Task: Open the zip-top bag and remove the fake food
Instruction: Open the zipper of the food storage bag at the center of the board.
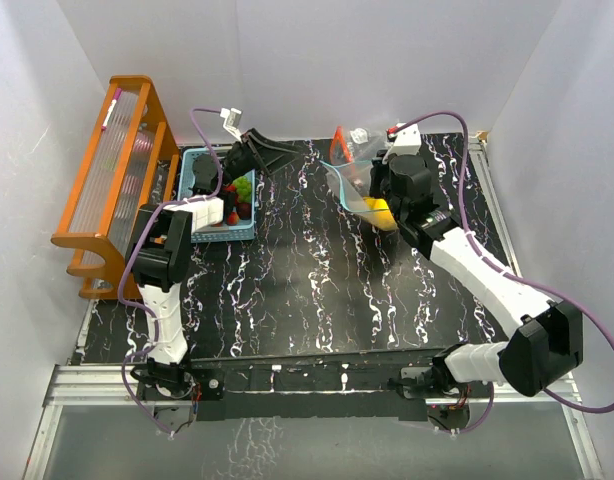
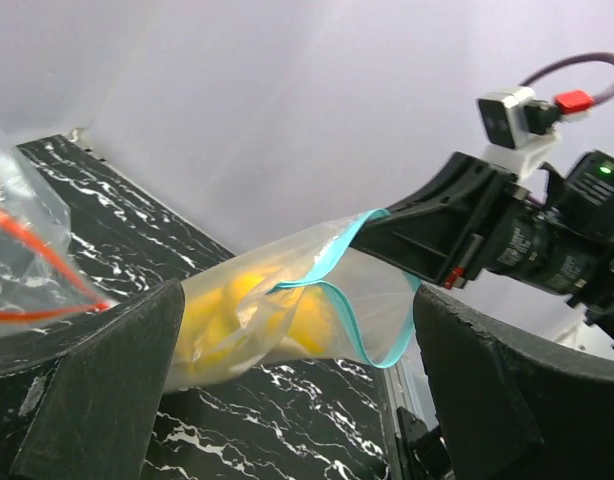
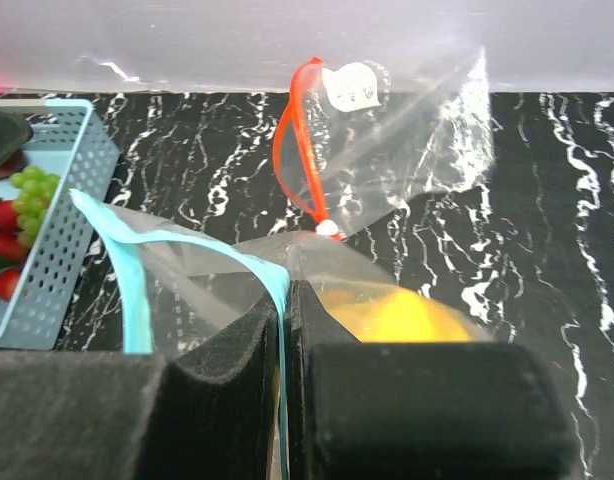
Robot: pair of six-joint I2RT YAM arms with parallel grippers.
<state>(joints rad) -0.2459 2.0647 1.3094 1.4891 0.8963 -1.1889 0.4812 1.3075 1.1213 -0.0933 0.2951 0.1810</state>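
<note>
Looks like the emptying step, with the bag [image 3: 187, 270] already unzipped: judged open from the left wrist view, by the blue strip [image 2: 332, 290] parted into a loop facing left.

To do it well:
- Hold one lip firm in the right gripper [image 3: 284, 330], pressed together on the plastic just beside the strip, high enough to hang the bag clear of the table [image 1: 307, 300].
- Bring in the left gripper [image 1: 279, 157], spread wide and holding nothing, straight along its present line into the loop.
- Aim past the strip at the yellow fruit [image 3: 397, 315], not at the film.
- Close only once around a piece. Likely slippery, being glossy, so take it across the middle.
- Avoid tugging the lip out of the right pinch.

Places:
- Yellow fruit inside the bag, far and right of centre, just beyond the right pinch, behind the film.
- Well apart from the left gripper, across bare table to its right.
- Left gripper above the basket [image 1: 187, 170] at far left, with grapes [image 3: 27, 185] and red pieces [image 3: 5, 245] already in it.
- Cannot tell how many yellow pieces remain.
- Ignore the second bag [image 3: 407, 150], red-zipped, just beyond the first.
</note>
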